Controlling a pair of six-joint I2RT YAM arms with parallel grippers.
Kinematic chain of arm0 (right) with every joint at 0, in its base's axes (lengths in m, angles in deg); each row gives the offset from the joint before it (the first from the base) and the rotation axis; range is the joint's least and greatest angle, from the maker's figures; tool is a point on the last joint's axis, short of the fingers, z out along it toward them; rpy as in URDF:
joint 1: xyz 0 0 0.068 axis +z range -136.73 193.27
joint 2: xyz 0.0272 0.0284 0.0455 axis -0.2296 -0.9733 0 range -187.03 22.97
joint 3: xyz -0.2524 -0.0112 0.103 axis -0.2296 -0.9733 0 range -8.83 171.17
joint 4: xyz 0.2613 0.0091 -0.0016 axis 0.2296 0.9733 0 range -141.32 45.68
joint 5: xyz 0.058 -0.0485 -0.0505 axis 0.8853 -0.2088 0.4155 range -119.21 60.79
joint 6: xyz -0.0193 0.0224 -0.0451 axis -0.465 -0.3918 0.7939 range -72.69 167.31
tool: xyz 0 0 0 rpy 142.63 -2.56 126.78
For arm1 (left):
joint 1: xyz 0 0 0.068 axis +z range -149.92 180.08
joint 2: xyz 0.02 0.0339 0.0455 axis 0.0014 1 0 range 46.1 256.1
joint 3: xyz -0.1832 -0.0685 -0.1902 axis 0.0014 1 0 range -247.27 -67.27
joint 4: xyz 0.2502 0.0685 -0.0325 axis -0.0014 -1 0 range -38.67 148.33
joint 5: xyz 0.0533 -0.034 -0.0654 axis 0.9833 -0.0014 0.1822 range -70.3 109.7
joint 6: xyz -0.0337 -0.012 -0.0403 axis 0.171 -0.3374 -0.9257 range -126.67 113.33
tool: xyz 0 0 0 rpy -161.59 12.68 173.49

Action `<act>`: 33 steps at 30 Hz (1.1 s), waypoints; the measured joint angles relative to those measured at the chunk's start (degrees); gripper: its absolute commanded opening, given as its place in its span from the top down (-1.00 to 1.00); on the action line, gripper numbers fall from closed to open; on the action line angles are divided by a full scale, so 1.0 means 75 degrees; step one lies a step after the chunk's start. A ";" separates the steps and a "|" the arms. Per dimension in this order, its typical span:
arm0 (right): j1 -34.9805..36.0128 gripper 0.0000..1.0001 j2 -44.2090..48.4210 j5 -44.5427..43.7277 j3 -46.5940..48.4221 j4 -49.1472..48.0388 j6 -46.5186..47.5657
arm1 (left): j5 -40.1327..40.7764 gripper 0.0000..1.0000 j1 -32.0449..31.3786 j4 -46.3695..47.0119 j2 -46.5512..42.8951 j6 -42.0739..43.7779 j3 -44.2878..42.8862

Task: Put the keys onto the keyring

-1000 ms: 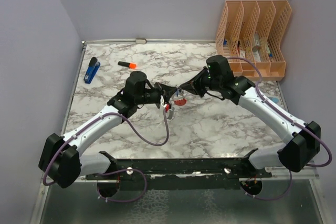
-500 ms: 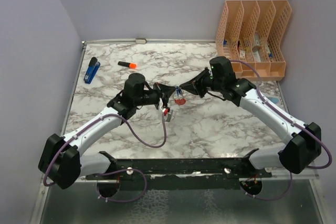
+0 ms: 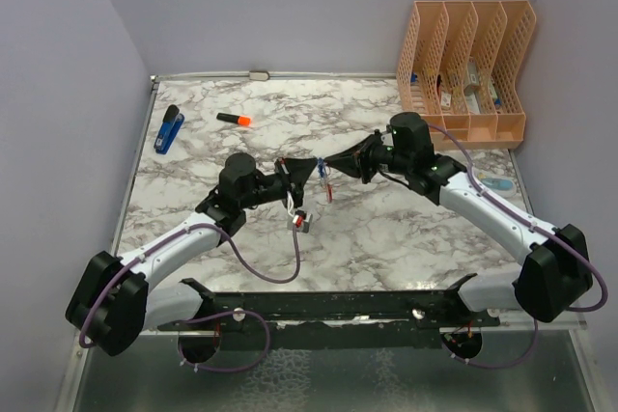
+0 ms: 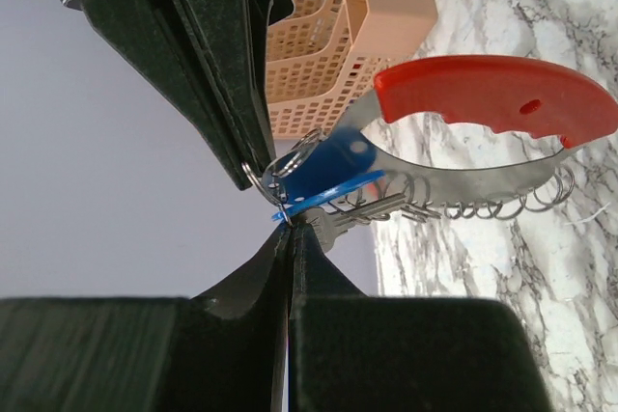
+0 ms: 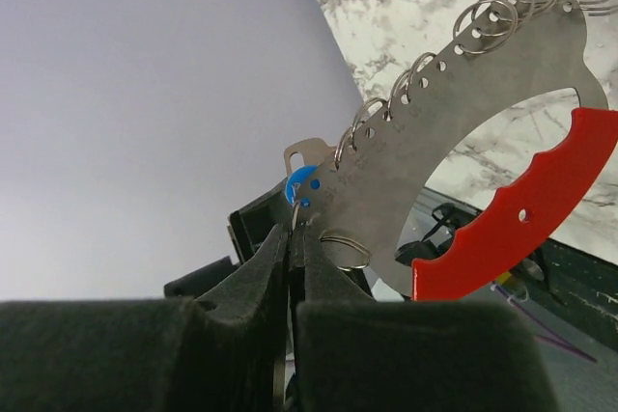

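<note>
The keyring (image 3: 324,183) hangs in the air between my two grippers over the marble table's middle. In the left wrist view it shows a red crescent (image 4: 492,94) and a silvery metal side (image 4: 454,185) lined with small split rings. A blue-headed key (image 4: 323,166) and a silvery key (image 4: 362,211) sit at its end. My left gripper (image 4: 289,223) is shut on the keys there. My right gripper (image 5: 294,229) is shut on the keyring's metal end (image 5: 454,132), beside the blue key head (image 5: 301,185). The two grippers, left (image 3: 309,169) and right (image 3: 334,162), meet tip to tip.
An orange file organiser (image 3: 468,55) stands at the back right. A dark-blue stapler-like object (image 3: 170,128) and an orange-and-black marker (image 3: 234,120) lie at the back left. A small wrist camera with its cable is fixed to my left gripper.
My left wrist has drawn back to the left and nearer, the right arm has shifted slightly. The keyring has turned edge-on to the top camera.
</note>
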 measured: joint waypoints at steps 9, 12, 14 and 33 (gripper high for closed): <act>0.0000 0.98 0.0128 0.0458 -0.0493 -0.0970 -0.0740 | 0.0187 1.00 0.0000 0.1731 -0.0029 0.0172 0.0615; 0.0000 0.98 0.0152 0.0565 -0.0609 -0.1253 -0.1052 | 0.0224 1.00 -0.0003 0.2171 -0.0026 0.0248 0.0787; 0.0000 0.98 0.0152 0.0629 -0.0711 -0.1466 -0.1250 | 0.0239 1.00 -0.0009 0.2442 -0.0015 0.0312 0.0898; 0.0003 0.98 0.0338 0.0746 -0.1445 -0.2978 -0.2801 | 0.0918 1.00 -0.0405 0.4162 0.0195 0.0449 0.1370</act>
